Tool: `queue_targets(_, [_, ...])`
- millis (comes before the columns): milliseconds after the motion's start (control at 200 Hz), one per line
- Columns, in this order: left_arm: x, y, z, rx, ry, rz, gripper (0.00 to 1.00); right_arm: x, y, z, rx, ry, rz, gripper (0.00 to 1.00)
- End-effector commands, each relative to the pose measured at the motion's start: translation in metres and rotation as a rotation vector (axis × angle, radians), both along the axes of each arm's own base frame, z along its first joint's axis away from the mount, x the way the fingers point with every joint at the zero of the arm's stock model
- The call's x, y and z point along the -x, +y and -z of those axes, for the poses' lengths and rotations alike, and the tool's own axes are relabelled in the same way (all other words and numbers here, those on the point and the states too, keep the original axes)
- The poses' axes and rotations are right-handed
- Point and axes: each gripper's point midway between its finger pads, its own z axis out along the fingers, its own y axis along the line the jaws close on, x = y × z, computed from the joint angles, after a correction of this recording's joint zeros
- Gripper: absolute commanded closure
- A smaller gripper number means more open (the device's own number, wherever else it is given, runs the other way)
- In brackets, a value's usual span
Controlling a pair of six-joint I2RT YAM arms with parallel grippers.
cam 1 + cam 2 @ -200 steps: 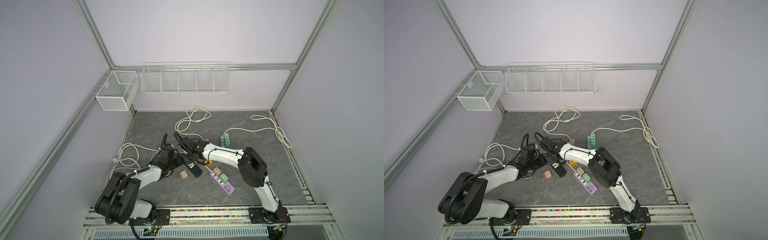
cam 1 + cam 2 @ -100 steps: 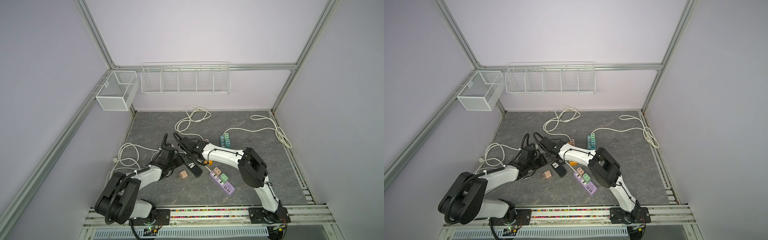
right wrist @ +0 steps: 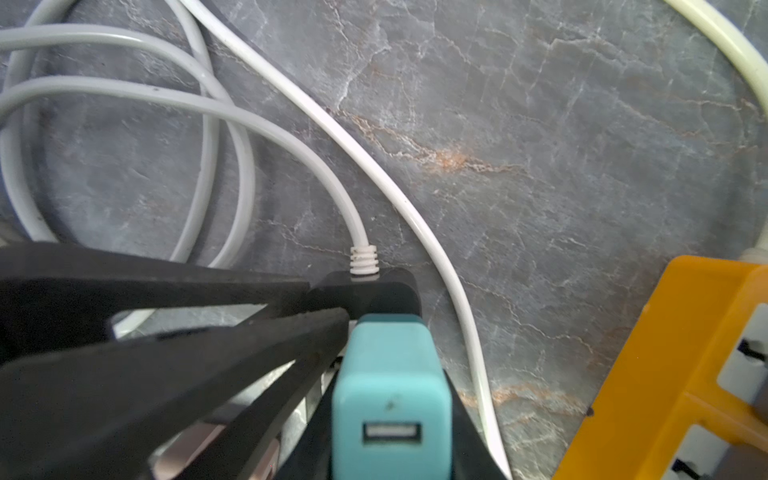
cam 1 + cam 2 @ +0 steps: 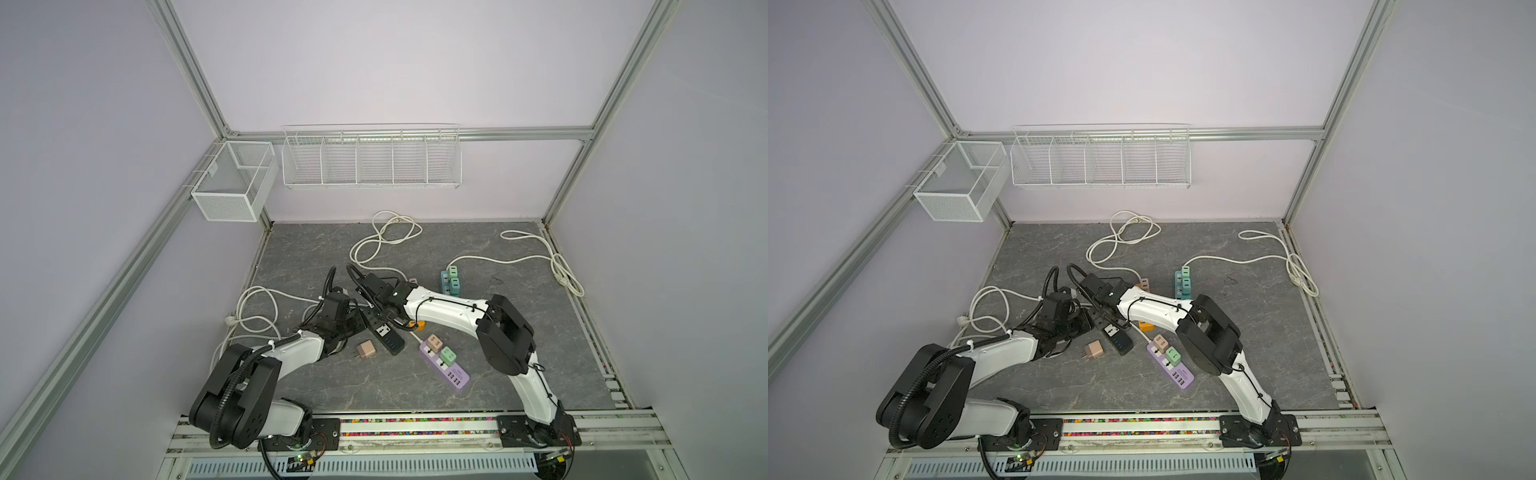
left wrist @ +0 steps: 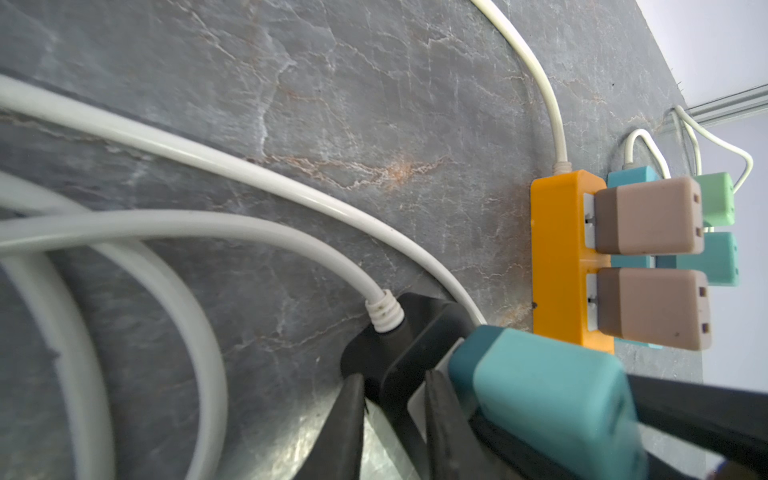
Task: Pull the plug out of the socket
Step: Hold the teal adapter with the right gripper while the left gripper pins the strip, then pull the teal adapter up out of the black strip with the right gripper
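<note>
Teal plug [image 3: 390, 365] is sticking out of the black power strip [image 3: 370, 291], low in the middle of the right wrist view. The right gripper [image 3: 390, 415] is squeezing it from both sides. The left gripper [image 5: 392, 382] is pinching the strip's end, beside the white cord [image 5: 249, 232]. In both top views the strip [image 4: 386, 336] is lying near the middle of the gray table [image 4: 498, 257].

Left tool [image 4: 1084, 323] and right tool [image 4: 1103, 319] meet over black strip [image 4: 1119, 339].
</note>
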Motion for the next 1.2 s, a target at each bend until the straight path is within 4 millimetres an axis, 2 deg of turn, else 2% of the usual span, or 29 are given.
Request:
queue_targets(0, [0.024, 0.008, 0.029, -0.070, 0.111, 0.019, 0.74, 0.000, 0.011, -0.032, -0.061, -0.039, -0.018, 0.80])
queue_targets(120, [0.023, 0.008, 0.028, -0.071, 0.111, 0.017, 0.74, 0.011, 0.020, -0.028, -0.028, -0.045, -0.047, 0.80])
queue_targets(215, [0.023, 0.009, 0.029, -0.076, 0.110, 0.013, 0.74, 0.009, 0.020, -0.039, -0.044, -0.056, -0.043, 0.80])
queue_targets(360, [0.023, 0.009, 0.028, -0.074, 0.107, 0.016, 0.74, -0.001, 0.003, -0.058, -0.072, -0.073, -0.005, 0.80])
queue_targets(605, [0.019, 0.008, 0.020, -0.065, 0.074, 0.014, 0.74, 0.005, -0.021, -0.077, -0.090, -0.103, 0.026, 0.80])
queue_targets(860, [0.017, -0.005, -0.014, 0.011, -0.022, 0.037, 0.69, 0.022, -0.046, -0.090, -0.163, -0.075, 0.092, 0.80])
queue_targets(1055, [0.018, 0.000, -0.038, 0.049, -0.062, -0.016, 0.67, 0.038, -0.058, -0.086, -0.221, -0.027, 0.146, 0.80])
queue_targets(1195, [0.030, 0.002, -0.056, 0.015, -0.091, -0.008, 0.64, 0.048, -0.066, -0.083, -0.244, -0.021, 0.168, 0.80])
